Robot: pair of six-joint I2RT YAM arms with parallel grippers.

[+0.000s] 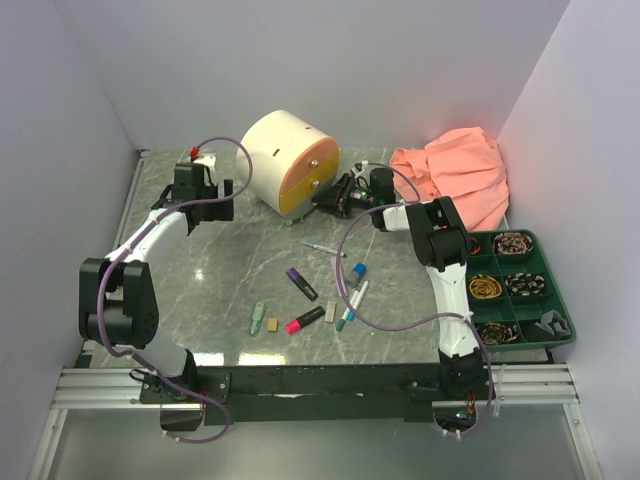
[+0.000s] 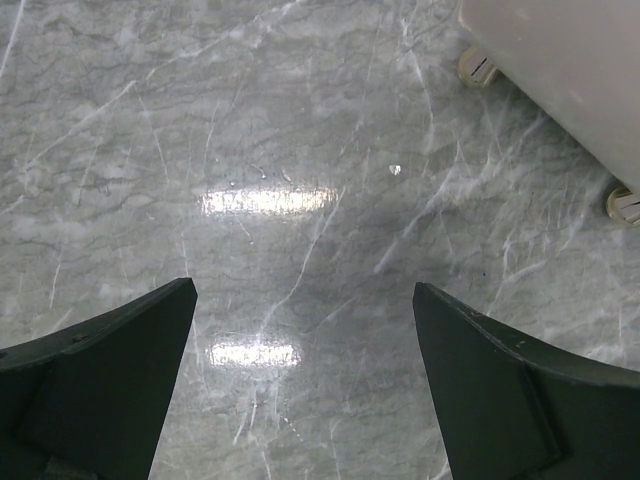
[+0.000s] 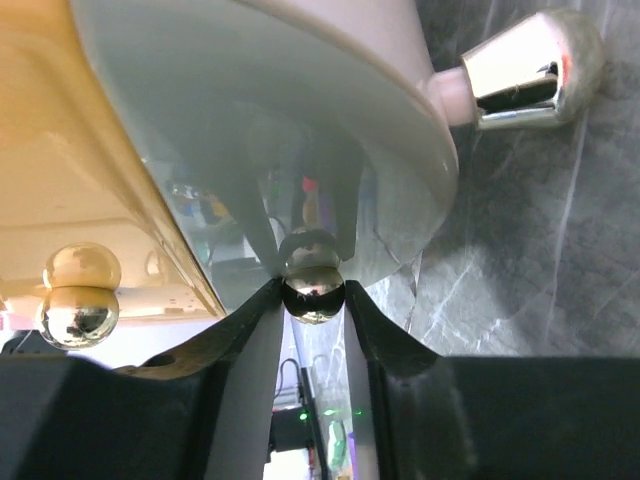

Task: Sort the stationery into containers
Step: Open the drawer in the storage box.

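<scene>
The cream drum cabinet [image 1: 280,150] stands at the back centre, its peach-orange [image 1: 318,163] and yellow drawer [image 1: 300,192] fronts facing right. My right gripper [image 1: 328,197] is shut on a small shiny drawer knob [image 3: 313,290] on a pale glossy front, next to the yellow drawer [image 3: 60,170] and its own knob [image 3: 80,295]. My left gripper [image 1: 228,190] is open and empty, left of the cabinet; in its wrist view [image 2: 304,290] only marble lies between the fingers. A purple highlighter [image 1: 301,283], pink-black highlighter [image 1: 305,320], blue-capped highlighter [image 1: 357,272], white pens [image 1: 322,247], green piece [image 1: 258,317] and tan eraser [image 1: 272,324] lie mid-table.
A dark green compartment tray [image 1: 548,262] with small items sits at the right edge. A crumpled pink cloth [image 1: 455,178] lies at the back right. The cabinet's feet [image 2: 478,66] show near my left gripper. White walls close in left, back and right.
</scene>
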